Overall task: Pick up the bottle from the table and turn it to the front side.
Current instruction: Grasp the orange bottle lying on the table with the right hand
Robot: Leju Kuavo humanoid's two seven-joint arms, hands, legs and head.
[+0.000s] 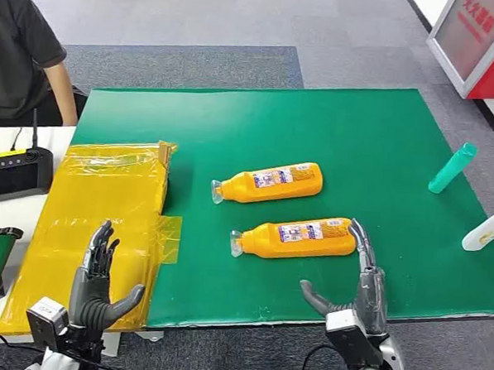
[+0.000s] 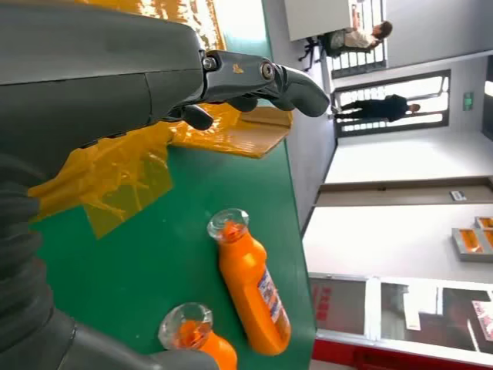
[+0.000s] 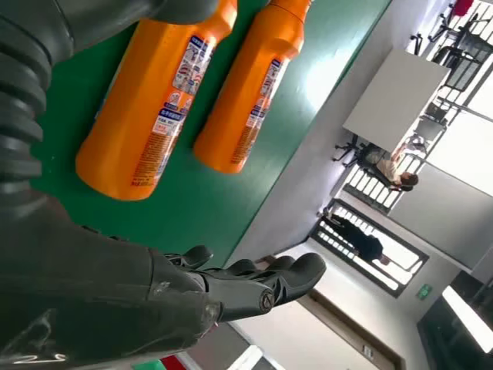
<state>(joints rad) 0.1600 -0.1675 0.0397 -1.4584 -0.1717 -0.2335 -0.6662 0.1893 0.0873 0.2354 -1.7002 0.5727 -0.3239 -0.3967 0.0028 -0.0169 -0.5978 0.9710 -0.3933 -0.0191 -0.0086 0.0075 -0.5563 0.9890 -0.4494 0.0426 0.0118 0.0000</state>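
Note:
Two orange bottles lie on their sides on the green table (image 1: 372, 142), clear caps pointing left. The near bottle (image 1: 295, 237) (image 2: 200, 339) (image 3: 148, 104) shows its label upward. The far bottle (image 1: 269, 183) (image 2: 253, 289) (image 3: 249, 92) lies parallel behind it. My right hand (image 1: 361, 282) (image 3: 233, 285) is open at the table's front edge, its fingers reaching up beside the near bottle's base; whether they touch it I cannot tell. My left hand (image 1: 99, 281) (image 2: 174, 77) hovers open over the yellow sheet, holding nothing.
A yellow plastic-wrapped sheet (image 1: 105, 219) covers the table's left part. A teal tube (image 1: 452, 167) and a white bottle (image 1: 487, 229) lie at the right edge. A person (image 1: 23, 49) sits at back left, by a black controller (image 1: 14, 171) on a white desk.

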